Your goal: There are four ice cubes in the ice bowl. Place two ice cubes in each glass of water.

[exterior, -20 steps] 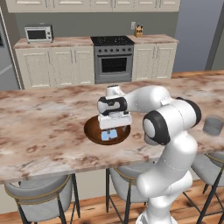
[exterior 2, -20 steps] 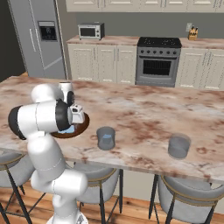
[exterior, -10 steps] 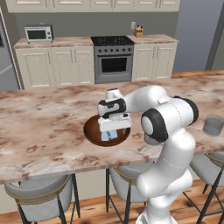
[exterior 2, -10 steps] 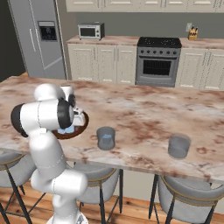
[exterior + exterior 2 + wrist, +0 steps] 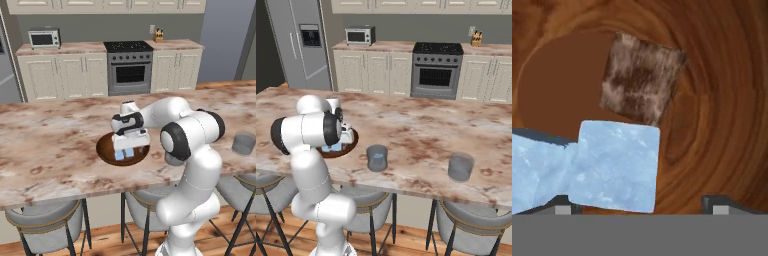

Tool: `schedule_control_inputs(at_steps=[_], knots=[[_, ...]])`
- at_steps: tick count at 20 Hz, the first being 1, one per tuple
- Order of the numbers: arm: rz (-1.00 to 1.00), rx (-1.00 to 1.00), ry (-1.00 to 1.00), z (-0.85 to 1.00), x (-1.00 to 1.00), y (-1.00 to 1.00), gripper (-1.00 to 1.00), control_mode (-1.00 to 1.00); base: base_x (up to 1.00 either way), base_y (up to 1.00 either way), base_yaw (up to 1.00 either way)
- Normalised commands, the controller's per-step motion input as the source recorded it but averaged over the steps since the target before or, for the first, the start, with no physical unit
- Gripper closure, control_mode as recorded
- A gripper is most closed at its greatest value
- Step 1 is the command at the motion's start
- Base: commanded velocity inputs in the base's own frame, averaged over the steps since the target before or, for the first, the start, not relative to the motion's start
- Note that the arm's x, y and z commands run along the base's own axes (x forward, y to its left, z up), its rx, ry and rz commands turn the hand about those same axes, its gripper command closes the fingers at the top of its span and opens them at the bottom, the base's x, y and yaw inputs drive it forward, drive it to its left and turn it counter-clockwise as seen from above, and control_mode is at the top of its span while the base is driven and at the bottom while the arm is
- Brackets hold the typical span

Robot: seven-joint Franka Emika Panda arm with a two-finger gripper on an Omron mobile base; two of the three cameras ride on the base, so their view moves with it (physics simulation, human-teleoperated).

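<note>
**Claw Low in the Ice Bowl, Both Glasses Waiting**

The marble counter (image 5: 55, 145) carried everything, which put all the task's things within the arm's sweep from one side. The ice bowl (image 5: 106, 150) sat near the counter's front edge, directly before the robot, so the arm only had to fold down over it. In the right base view the nearer glass of water (image 5: 377, 157) stood just beside the bowl's right, and the farther glass (image 5: 461, 166) stood well apart along the same edge; the nearer showed an ice cube inside, the farther none that I could make out, though they were small and tinted, so I would not swear to it.

The claw (image 5: 126, 148) hung inside the bowl, pointed straight down, presumably to take a cube from above. In the hand view its tips stood wide apart at the bottom edge, with one ice cube (image 5: 614, 166) between them, nearer the left tip, and not yet pinched. A second cube (image 5: 537, 172) touched it on the left. A brownish translucent cube (image 5: 641, 80) lay farther off on the bowl floor. Judging by this, the next pick was only starting.
</note>
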Motion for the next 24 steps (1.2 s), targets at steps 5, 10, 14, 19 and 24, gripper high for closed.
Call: schedule_control_inputs(at_steps=[5,10,14,19,24], knots=[[0.00,-0.01,-0.06,-0.04,0.14,0.09,-1.00,-1.00,0.00,0.00,0.00],[0.00,-0.03,0.00,-0.24,-0.02,0.03,-1.00,-1.00,0.00,0.00,0.00],[0.01,-0.02,0.00,-0.25,-0.18,0.00,1.00,-1.00,0.00,0.00,0.00],[0.00,0.00,0.01,0.00,0.00,0.00,1.00,-1.00,0.00,0.00,0.00],[-0.01,0.00,0.00,0.72,0.00,0.00,1.00,-1.00,0.00,0.00,0.00]])
